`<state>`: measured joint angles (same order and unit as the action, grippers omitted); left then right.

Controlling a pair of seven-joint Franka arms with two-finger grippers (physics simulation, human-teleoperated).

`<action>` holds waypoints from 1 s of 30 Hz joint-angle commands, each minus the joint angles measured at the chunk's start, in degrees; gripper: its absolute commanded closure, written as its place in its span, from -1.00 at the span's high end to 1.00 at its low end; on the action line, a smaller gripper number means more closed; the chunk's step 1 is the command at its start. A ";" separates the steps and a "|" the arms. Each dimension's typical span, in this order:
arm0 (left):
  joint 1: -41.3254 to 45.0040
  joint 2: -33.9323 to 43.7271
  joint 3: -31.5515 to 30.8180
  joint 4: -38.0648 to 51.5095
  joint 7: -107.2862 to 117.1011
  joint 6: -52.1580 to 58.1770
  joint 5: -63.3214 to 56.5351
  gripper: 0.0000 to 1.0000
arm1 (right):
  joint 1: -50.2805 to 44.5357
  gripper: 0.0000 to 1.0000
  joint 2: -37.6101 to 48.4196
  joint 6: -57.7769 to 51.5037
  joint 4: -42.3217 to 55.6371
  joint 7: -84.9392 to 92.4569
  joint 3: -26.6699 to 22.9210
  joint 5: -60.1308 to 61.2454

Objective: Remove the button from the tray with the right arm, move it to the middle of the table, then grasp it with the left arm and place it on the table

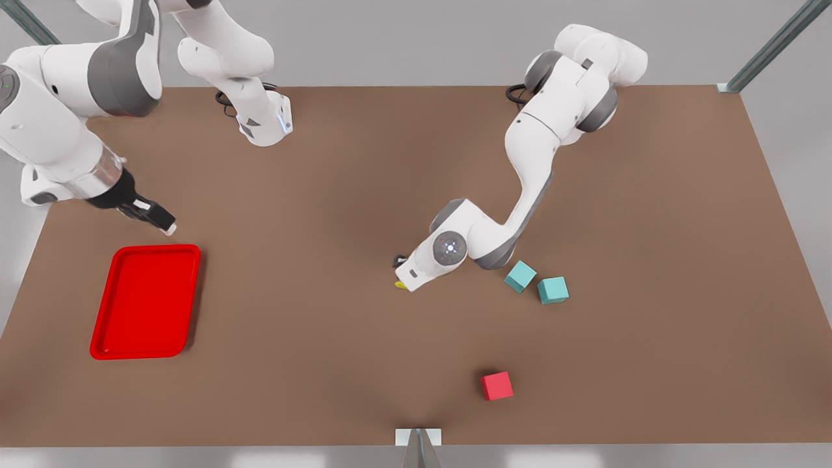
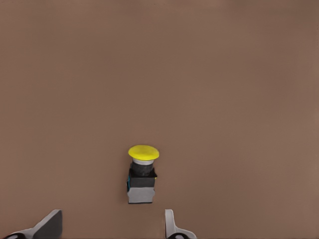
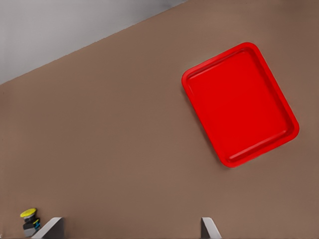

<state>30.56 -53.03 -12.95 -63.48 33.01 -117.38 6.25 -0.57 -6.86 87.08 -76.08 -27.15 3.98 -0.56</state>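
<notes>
The button (image 2: pixel 142 174), black-bodied with a yellow cap, rests on the brown table (image 1: pixel 325 195) near its middle. My left gripper (image 2: pixel 110 229) hovers over it, open, with its fingertips (image 2: pixel 50 226) apart from the button on either side. In the front view the left hand covers most of the button (image 1: pixel 401 285). The red tray (image 1: pixel 146 302) lies at the front view's left with nothing in it. My right gripper (image 1: pixel 166 226) hangs just behind the tray, open and holding nothing. The right wrist view shows the tray (image 3: pixel 239 104) and, far off, the button (image 3: pixel 30 221).
Two teal cubes (image 1: pixel 520 275) (image 1: pixel 553 290) sit just to the front view's right of the left arm's hand. A red cube (image 1: pixel 497 385) lies nearer the front edge. Bare tabletop stretches between the tray and the button.
</notes>
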 commanded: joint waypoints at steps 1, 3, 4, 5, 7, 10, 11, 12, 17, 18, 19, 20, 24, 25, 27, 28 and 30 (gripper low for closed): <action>0.20 -1.20 0.03 0.90 43.98 -16.21 -0.19 1.00 | 0.83 1.00 -0.87 -1.83 1.81 16.77 0.06 0.47; 0.29 -0.15 -0.23 -0.85 41.01 -12.19 -4.14 1.00 | 0.84 1.00 -0.79 -3.67 1.19 16.60 0.15 0.30; 0.37 0.20 -0.41 -1.21 32.41 -4.63 -4.23 1.00 | 1.10 1.00 -0.96 -3.85 1.11 16.60 0.15 0.21; 1.34 0.29 -0.41 -1.30 26.16 -0.84 -5.63 1.00 | 1.01 1.00 -0.96 -4.11 1.11 16.42 0.15 0.21; 3.27 0.29 -0.41 -1.30 17.45 5.85 -9.15 1.00 | 0.84 1.00 -0.96 -4.11 1.11 16.42 0.15 0.21; 6.09 -1.99 -0.32 0.81 12.52 5.50 -11.09 1.00 | 0.75 1.00 -0.96 -4.20 1.11 16.42 0.06 0.21; 6.09 -2.96 -0.23 2.65 12.60 5.41 -11.09 1.00 | 0.92 1.00 -0.96 -4.29 1.11 16.51 0.15 0.03; 6.09 -3.84 0.38 3.89 12.69 5.32 -11.17 1.00 | 1.01 1.00 -0.96 -4.38 1.19 16.60 0.15 0.03; 5.91 -5.42 1.52 3.89 10.50 -1.01 -15.66 1.00 | 0.40 1.00 -0.96 -4.38 1.19 16.42 0.32 0.03; 5.91 -6.30 1.52 3.89 10.23 -4.69 -15.66 1.00 | 0.40 1.00 -0.96 -4.38 1.19 16.42 0.32 0.03; 5.91 -6.92 1.44 3.89 9.88 -6.89 -15.66 1.00 | 0.40 1.00 -1.05 -4.38 1.19 16.51 0.32 0.03; 6.00 -7.00 1.44 3.89 9.88 -7.60 -15.66 1.00 | 0.40 1.00 -1.05 -4.38 1.19 16.51 0.32 0.03; 6.62 -7.00 1.35 3.62 7.51 -7.51 -15.66 1.00 | 0.31 1.00 -1.05 -4.38 1.19 16.51 0.41 0.03; 6.62 -7.00 1.35 3.62 4.70 -7.51 -15.75 1.00 | 0.22 1.00 -1.05 -4.38 1.19 16.60 0.41 0.03; 6.62 -7.00 1.35 3.45 1.71 -7.34 -15.66 1.00 | 0.31 1.00 -1.05 -4.38 1.19 16.60 0.41 0.03; 6.70 -7.00 1.26 3.45 1.09 -7.42 -15.66 1.00 | 0.31 1.00 -1.05 -4.38 1.19 16.60 0.41 0.03; 6.79 -7.53 1.17 3.45 -0.05 -7.69 -15.66 1.00 | 0.40 1.00 -1.05 -4.38 1.19 16.69 0.41 0.03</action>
<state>37.33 -60.48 -11.72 -60.05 40.18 -123.94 -9.30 -0.26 -7.97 82.76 -74.92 -13.72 4.38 -0.55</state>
